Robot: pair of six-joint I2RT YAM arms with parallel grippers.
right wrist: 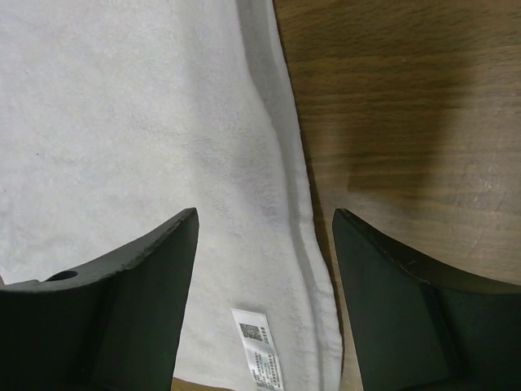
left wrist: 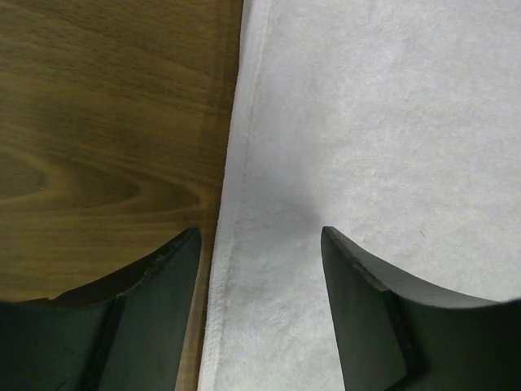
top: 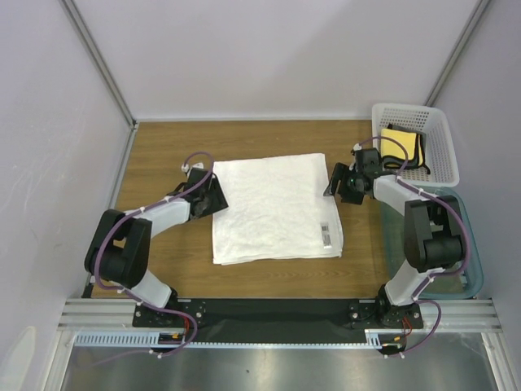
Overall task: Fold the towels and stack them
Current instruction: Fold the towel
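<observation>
Big white towel lies folded flat on table. L gripper over its left hem, jaws wide apart, gripping nothing. R gripper same at right hem. Yellow towel in basket, beyond the white towel's far-right corner.

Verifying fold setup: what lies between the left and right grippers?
Only the white towel, lying flat, between left gripper and right gripper; top view.

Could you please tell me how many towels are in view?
2: the white towel spread on the table, the yellow towel in the basket; another may hide beneath it.
</observation>
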